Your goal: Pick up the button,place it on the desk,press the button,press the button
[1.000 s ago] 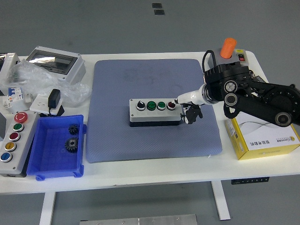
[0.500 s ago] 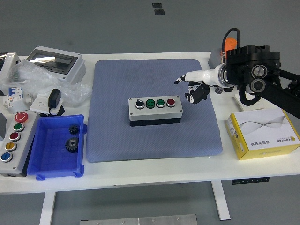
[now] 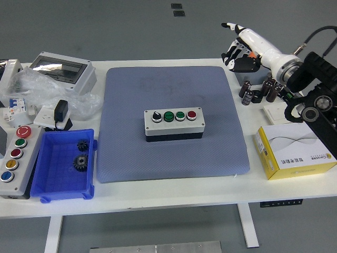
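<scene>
1. Since a second ago, the right hand (image 3: 241, 48) has lifted away from the red button at the box's right end and now hangs raised over the table's far right corner, at about 1 o'clock from the box; the box itself has not shifted.
2. Resting flat near the middle of the blue-grey mat (image 3: 174, 121) is the grey four-button control box (image 3: 174, 125), with a black knob, two green buttons and a red button in a row on top, touched by nothing.
3. On the right hand, the white index finger (image 3: 231, 25) points out straight toward 10 o'clock, while the other fingers are curled under the palm and hold nothing.
4. Below that hand, dark cylindrical parts (image 3: 257, 91) stand in a small cluster on the white table (image 3: 174, 197), just off the mat's right edge.
5. At 4 o'clock from the box lies a yellow and white cardboard box (image 3: 296, 152).
6. At 8 o'clock sits a blue plastic bin (image 3: 52, 179) holding two black gears (image 3: 80, 162).
7. Just left of the bin is a grey panel with coloured buttons (image 3: 16, 158).
</scene>
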{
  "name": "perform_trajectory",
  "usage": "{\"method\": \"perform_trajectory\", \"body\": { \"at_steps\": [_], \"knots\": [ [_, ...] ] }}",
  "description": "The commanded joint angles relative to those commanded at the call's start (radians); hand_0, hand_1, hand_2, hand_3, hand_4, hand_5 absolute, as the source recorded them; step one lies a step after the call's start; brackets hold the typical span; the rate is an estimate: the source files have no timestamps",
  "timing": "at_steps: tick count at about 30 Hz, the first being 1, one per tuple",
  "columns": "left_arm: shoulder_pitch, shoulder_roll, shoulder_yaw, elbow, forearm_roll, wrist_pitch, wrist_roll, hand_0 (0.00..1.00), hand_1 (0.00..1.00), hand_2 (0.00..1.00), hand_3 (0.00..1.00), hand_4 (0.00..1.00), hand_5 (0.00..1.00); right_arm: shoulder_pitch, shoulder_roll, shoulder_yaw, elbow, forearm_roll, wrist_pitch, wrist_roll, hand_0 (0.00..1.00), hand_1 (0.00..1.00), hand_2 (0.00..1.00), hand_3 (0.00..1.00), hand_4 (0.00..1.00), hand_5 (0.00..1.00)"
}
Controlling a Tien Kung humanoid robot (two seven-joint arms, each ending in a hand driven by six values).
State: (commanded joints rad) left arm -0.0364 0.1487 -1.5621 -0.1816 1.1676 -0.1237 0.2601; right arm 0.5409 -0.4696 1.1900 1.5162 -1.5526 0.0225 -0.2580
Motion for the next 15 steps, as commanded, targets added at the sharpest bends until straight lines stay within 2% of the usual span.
{"method": "perform_trajectory", "body": {
  "at_steps": [1, 2, 7, 8, 13, 14, 15],
  "knots": [
    [-0.003, 0.002, 0.000, 0.000, 0.005, 0.001, 0.002, 0.623, 0.564, 0.497, 0.574, 0.457, 0.002, -0.029, -0.002, 0.036, -0.003, 0.018, -0.036, 0.035, 0.483, 0.600, 0.661, 0.987, 0.670, 0.324],
    [-0.006, 0.004, 0.000, 0.001, 0.010, 0.005, 0.006, 0.623, 0.563, 0.497, 0.574, 0.453, 0.002, -0.063, -0.004, 0.078, -0.008, 0.040, -0.078, 0.076, 0.631, 0.661, 0.693, 0.869, 0.723, 0.381],
    [-0.023, 0.015, 0.001, 0.001, 0.042, 0.024, 0.027, 0.623, 0.563, 0.497, 0.574, 0.453, 0.002, -0.209, 0.006, 0.267, -0.030, 0.145, -0.252, 0.245, 0.631, 0.661, 0.693, 0.869, 0.723, 0.381],
    [-0.025, 0.017, 0.002, 0.002, 0.045, 0.027, 0.030, 0.623, 0.561, 0.496, 0.573, 0.449, 0.002, -0.239, 0.013, 0.307, -0.032, 0.164, -0.283, 0.277, 0.649, 0.664, 0.697, 0.758, 0.744, 0.428],
    [-0.033, 0.028, 0.011, 0.002, 0.054, 0.046, 0.047, 0.623, 0.561, 0.496, 0.573, 0.449, 0.002, -0.360, 0.064, 0.471, -0.037, 0.222, -0.406, 0.409, 0.649, 0.664, 0.697, 0.758, 0.744, 0.428],
    [-0.034, 0.031, 0.015, 0.002, 0.057, 0.051, 0.054, 0.623, 0.558, 0.495, 0.571, 0.442, 0.002, -0.382, 0.074, 0.502, -0.039, 0.239, -0.428, 0.436, 0.687, 0.692, 0.725, 0.763, 0.807, 0.531],
    [-0.034, 0.033, 0.018, 0.002, 0.059, 0.056, 0.060, 0.623, 0.558, 0.495, 0.571, 0.442, 0.002, -0.403, 0.081, 0.531, -0.041, 0.256, -0.449, 0.462, 0.687, 0.692, 0.725, 0.763, 0.807, 0.531]
  ]
}}
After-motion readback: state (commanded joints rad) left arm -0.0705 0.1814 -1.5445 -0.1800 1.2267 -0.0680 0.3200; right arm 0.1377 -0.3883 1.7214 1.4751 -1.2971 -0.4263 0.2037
